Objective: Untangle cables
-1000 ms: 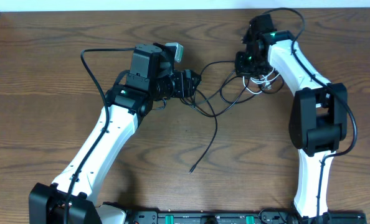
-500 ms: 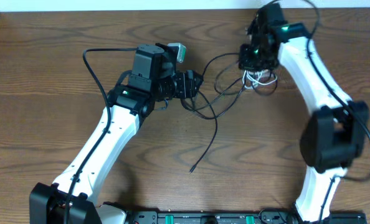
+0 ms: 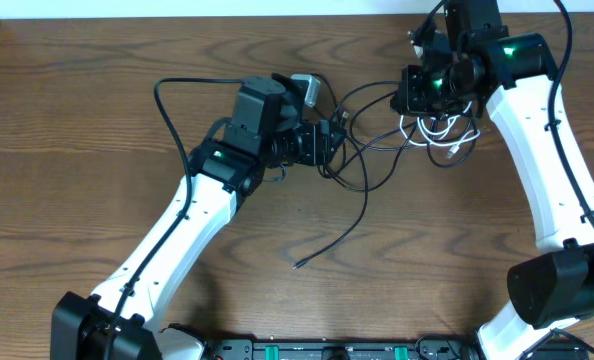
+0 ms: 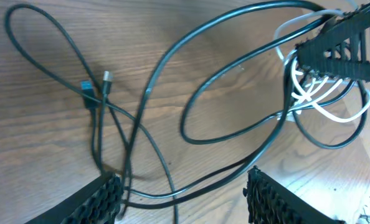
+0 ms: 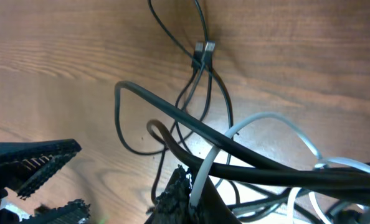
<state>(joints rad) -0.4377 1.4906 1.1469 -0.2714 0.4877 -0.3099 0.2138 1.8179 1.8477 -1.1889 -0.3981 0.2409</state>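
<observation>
Thin black cables (image 3: 365, 160) lie tangled on the table between my two grippers, one loose end trailing to the front (image 3: 297, 265). My left gripper (image 3: 332, 140) stands open well above them; in the left wrist view two black strands (image 4: 197, 183) run between its fingers (image 4: 104, 198) without being pinched. Two small plug ends (image 4: 96, 87) lie side by side. My right gripper (image 5: 188, 180) is shut on the white cable (image 5: 260, 121), which loops (image 3: 447, 132) below it. A black cable (image 5: 260, 165) crosses right over the shut fingers.
The brown wooden table (image 3: 77, 120) stretches left and front of the tangle. A thick black arm cable (image 3: 177, 100) arcs off my left arm. The table's back edge meets a white wall (image 3: 177, 8). A black equipment rail (image 3: 327, 350) lines the front edge.
My right arm has swung right and toward the back, drawing the white cable and black loops with it. My left arm has shifted right, its jaws still open.
</observation>
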